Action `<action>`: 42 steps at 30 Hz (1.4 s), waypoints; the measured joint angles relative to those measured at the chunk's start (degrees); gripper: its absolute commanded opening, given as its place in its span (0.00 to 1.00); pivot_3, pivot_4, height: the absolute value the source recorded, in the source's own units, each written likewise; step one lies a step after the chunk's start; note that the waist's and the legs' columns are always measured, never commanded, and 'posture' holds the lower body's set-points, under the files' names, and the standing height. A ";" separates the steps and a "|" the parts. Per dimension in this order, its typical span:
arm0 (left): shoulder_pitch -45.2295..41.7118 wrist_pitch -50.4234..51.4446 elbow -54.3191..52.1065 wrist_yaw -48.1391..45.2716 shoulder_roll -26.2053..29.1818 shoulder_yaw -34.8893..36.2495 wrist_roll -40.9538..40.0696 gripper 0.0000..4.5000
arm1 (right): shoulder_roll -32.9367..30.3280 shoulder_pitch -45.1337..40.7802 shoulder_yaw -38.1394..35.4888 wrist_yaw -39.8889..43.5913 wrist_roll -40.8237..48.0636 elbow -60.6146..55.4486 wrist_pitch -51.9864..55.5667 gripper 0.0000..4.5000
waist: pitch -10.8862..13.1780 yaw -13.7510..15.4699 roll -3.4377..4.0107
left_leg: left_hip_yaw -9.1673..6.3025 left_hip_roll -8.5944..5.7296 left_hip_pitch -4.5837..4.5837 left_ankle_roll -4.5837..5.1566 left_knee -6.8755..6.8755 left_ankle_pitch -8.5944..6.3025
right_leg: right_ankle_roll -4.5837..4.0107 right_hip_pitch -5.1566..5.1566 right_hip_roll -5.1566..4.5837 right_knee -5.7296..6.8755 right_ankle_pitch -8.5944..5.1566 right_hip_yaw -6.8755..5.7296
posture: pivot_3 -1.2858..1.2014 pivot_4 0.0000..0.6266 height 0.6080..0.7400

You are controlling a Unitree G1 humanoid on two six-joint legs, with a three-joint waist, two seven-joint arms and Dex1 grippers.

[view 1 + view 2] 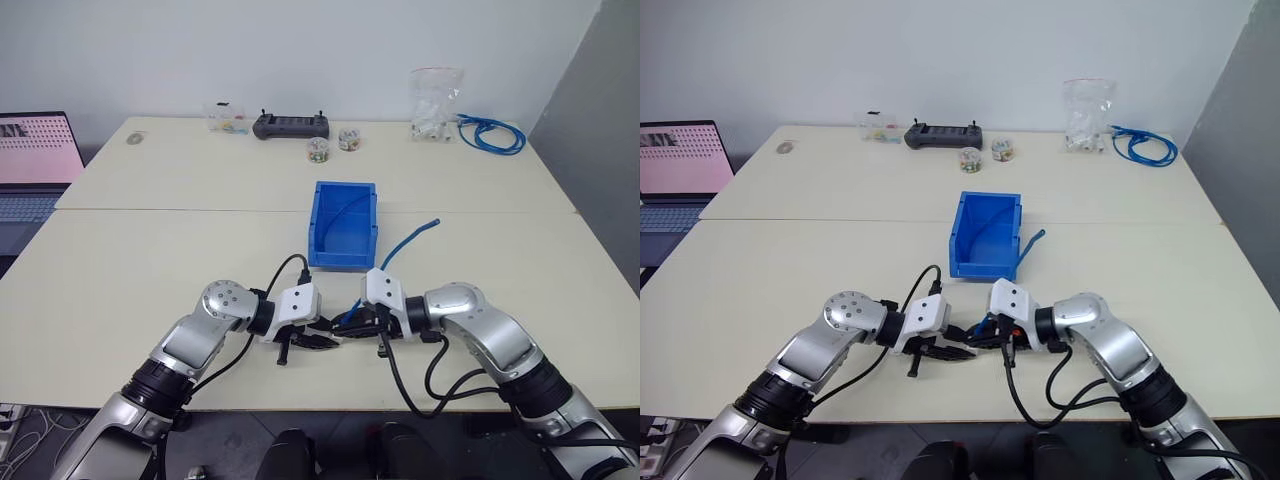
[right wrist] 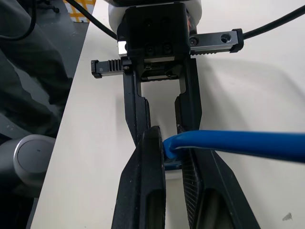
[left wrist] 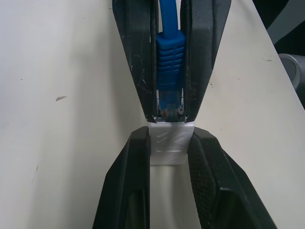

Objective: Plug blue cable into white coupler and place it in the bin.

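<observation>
- Both grippers meet tip to tip over the near edge of the worktop (image 1: 150,250): the left gripper (image 1: 322,341) points right and is clamped on the white coupler (image 3: 167,143), while the right gripper (image 1: 352,325) points left and is clamped on the plug end of the blue cable (image 1: 405,243).
- In the left wrist view the ribbed blue boot and clear plug sit between the right gripper's fingers (image 3: 202,52), and the plug tip touches the coupler's face; whether it is seated inside cannot be told.
- From the right gripper the blue cable arcs up and away to the right, its free end raised in the air just right of the bin (image 1: 343,228).
- That bin stands at the middle of the worktop, just beyond the grippers, with its lowered lip towards the near side.
- Along the far edge lie a black controller (image 1: 291,125), a clear plastic bag (image 1: 435,100) and a coiled bundle of blue cables (image 1: 493,134).
</observation>
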 measured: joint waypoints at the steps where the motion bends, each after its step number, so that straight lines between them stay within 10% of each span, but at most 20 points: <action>1: 0.04 0.21 -0.03 0.02 -0.02 0.07 0.00 0.17 | -0.11 -0.72 0.51 0.24 -0.29 -0.04 0.71 0.04 | -0.03 -0.04 0.00 | 0.00 0.00 0.00 0.00 0.00 0.00 | 0.00 0.00 0.00 0.00 0.00 -0.01 | 0.52 0.24 1.00; 15: 0.94 2.78 -0.36 0.62 -0.41 0.64 0.32 0.17 | 1.27 -1.71 2.01 2.43 -2.17 3.96 -0.10 0.04 | -1.14 -0.51 0.18 | -0.02 0.01 0.11 0.06 -0.09 -0.04 | 0.02 0.11 0.01 -0.14 -0.02 -0.02 | 0.52 0.24 1.00; 24: 5.36 4.08 -3.22 3.93 -0.18 2.90 0.31 0.60 | 1.66 -0.78 -1.45 0.08 -0.72 1.28 3.06 0.04 | -0.88 -0.49 0.19 | -0.03 0.04 -0.02 0.06 -0.08 -0.04 | 0.03 -0.01 0.01 -0.13 -0.02 -0.02 | 0.52 0.24 1.00; 31: 11.39 14.04 -15.62 11.41 4.81 17.58 -5.57 0.97 | -1.40 -2.22 -12.14 -3.46 5.63 -5.95 13.57 0.04 | 0.32 -0.55 0.11 | -0.09 0.10 -0.25 0.05 -0.06 -0.03 | 0.03 -0.23 0.02 -0.06 -0.02 -0.09 | 0.52 0.24 1.00; 42: 8.82 29.03 -31.44 29.40 1.42 26.33 -9.28 1.00 | -0.82 -25.52 -13.00 -1.58 4.61 14.51 10.89 0.04 | 0.66 -0.85 0.04 | 0.01 0.08 -0.24 0.03 -0.08 -0.04 | 0.03 -0.25 0.03 -0.11 0.01 -0.03 | 0.52 0.24 1.00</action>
